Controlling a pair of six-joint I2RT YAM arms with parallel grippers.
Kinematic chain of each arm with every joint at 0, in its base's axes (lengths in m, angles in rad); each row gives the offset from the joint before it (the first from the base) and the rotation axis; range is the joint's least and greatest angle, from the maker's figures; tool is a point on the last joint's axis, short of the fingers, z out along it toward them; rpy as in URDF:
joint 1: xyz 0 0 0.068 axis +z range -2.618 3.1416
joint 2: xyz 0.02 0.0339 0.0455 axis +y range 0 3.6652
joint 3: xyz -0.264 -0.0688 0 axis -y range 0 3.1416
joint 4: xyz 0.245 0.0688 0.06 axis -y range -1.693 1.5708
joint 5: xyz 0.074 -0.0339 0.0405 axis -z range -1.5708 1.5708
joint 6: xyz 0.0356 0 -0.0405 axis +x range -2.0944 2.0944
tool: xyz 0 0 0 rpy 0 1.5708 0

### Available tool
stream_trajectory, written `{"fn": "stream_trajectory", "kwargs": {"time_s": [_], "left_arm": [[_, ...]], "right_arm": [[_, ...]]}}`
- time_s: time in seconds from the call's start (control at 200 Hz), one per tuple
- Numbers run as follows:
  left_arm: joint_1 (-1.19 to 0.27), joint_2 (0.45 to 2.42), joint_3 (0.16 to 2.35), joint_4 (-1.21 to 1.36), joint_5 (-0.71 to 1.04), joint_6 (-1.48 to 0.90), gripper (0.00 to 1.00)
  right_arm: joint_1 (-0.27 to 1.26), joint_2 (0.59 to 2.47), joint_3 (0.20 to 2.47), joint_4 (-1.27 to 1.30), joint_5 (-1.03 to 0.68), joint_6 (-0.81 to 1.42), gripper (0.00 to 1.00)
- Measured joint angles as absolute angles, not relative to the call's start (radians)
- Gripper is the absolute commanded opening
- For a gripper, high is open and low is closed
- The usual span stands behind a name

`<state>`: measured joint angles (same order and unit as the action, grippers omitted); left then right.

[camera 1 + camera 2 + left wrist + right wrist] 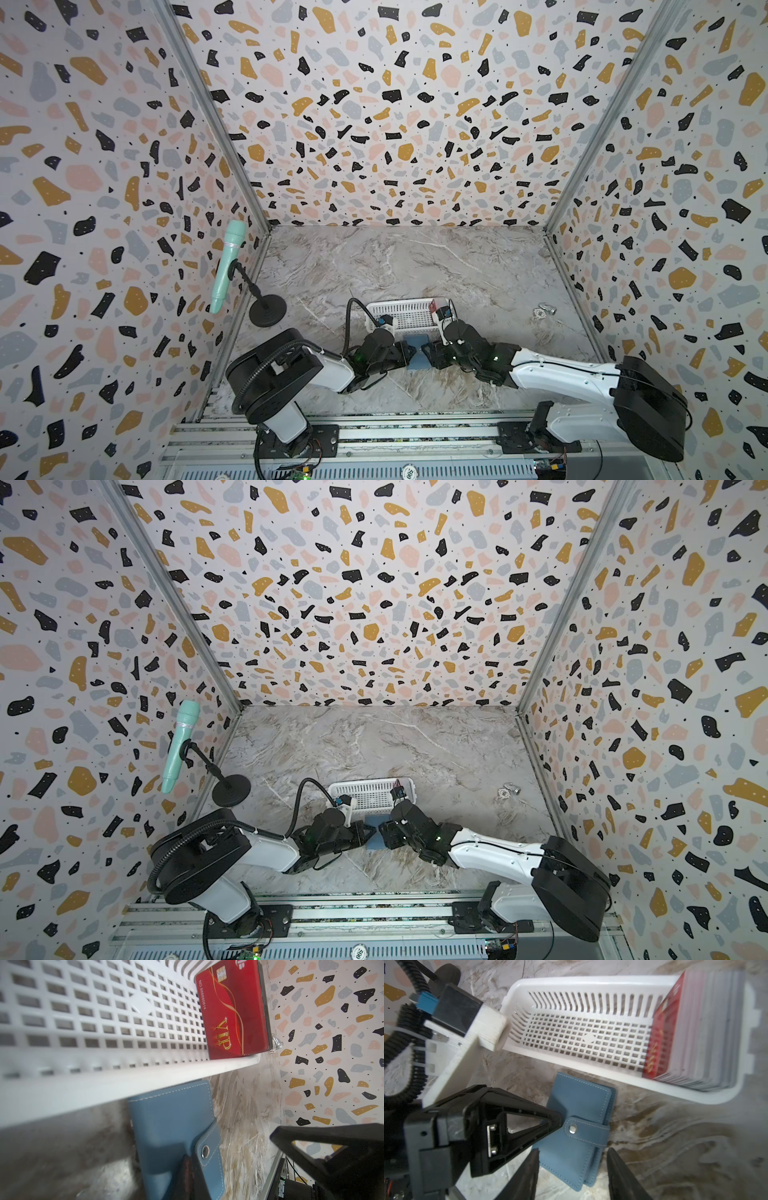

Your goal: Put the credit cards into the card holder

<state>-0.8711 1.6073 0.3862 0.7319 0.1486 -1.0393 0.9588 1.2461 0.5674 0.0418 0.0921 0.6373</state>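
In both top views the card holder (419, 353) (374, 833) is seen lying flat on the marble table (415, 266), low in the frame and near its middle, just in front of the white basket (399, 316). It is folded shut, and its snap tab (586, 1129) is seen buttoned in the right wrist view. The credit cards (435, 305) are stood on edge as a packed stack at the right end of the basket, against its end wall. A red face with gold "VIP" lettering is shown in the left wrist view, turned toward the length of the basket.

The holder is flanked by the two arms. The left gripper (560, 1121) is positioned at the holder's left side with its jaws closed together on nothing. Its joined tip is set over the cover, just beside the snap; whether the leather is pressed cannot be told.

The right gripper (573, 1152) is positioned at the holder's right side with its jaws parted. Its fingers are raised higher than the holder, so the holder is not clamped.

A teal microphone (226, 266) on a black stand is seen at the left edge of the table. A small metallic object (544, 311) is seen at the right, well apart from the basket.
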Motion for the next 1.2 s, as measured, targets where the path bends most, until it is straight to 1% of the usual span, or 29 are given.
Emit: {"fn": "stream_trajectory", "kwargs": {"time_s": [0.08,0.145,0.2,0.26,0.29,0.385,0.476,0.526,0.681,0.756,1.001,1.091,1.201], "left_arm": [[-0.871,1.596,0.405,0.694,0.148,-1.029,0.02],[-0.871,1.586,0.421,0.664,0.148,-1.021,0.05],[-0.871,1.574,0.434,0.645,0.147,-1.012,0.08],[-0.871,1.555,0.448,0.617,0.147,-1.002,0.15],[-0.871,1.542,0.455,0.603,0.147,-0.995,0.22],[-0.872,1.483,0.471,0.561,0.146,-0.974,0.53],[-0.872,1.405,0.503,0.490,0.131,-0.935,0.86],[-0.871,1.357,0.525,0.445,0.108,-0.898,0.99],[-0.859,1.195,0.605,0.287,-0.018,-0.780,1.00],[-0.819,1.115,0.615,0.228,-0.082,-0.729,1.00],[-0.601,0.908,0.537,0.123,-0.305,-0.563,1.00],[-0.512,0.891,0.509,0.118,-0.348,-0.509,1.00],[-0.385,0.924,0.501,0.121,-0.378,-0.450,1.00]], "right_arm": [[0.928,1.190,0.543,0.035,0.089,0.616,0.79],[0.903,1.147,0.528,0.026,0.087,0.596,0.90],[0.885,1.114,0.520,0.021,0.087,0.579,0.94],[0.866,1.076,0.513,0.017,0.093,0.558,0.95],[0.855,1.057,0.509,0.015,0.097,0.549,0.95],[0.815,0.999,0.501,0.016,0.109,0.526,1.00],[0.759,0.958,0.490,0.017,0.113,0.506,0.99],[0.725,0.945,0.485,0.019,0.119,0.495,0.99],[0.643,0.925,0.472,0.038,0.157,0.459,0.99],[0.607,0.907,0.456,0.062,0.193,0.432,0.99],[0.475,0.865,0.417,0.175,0.283,0.327,0.99],[0.412,0.859,0.384,0.247,0.307,0.289,0.99],[0.355,0.857,0.324,0.334,0.340,0.231,0.99]]}}
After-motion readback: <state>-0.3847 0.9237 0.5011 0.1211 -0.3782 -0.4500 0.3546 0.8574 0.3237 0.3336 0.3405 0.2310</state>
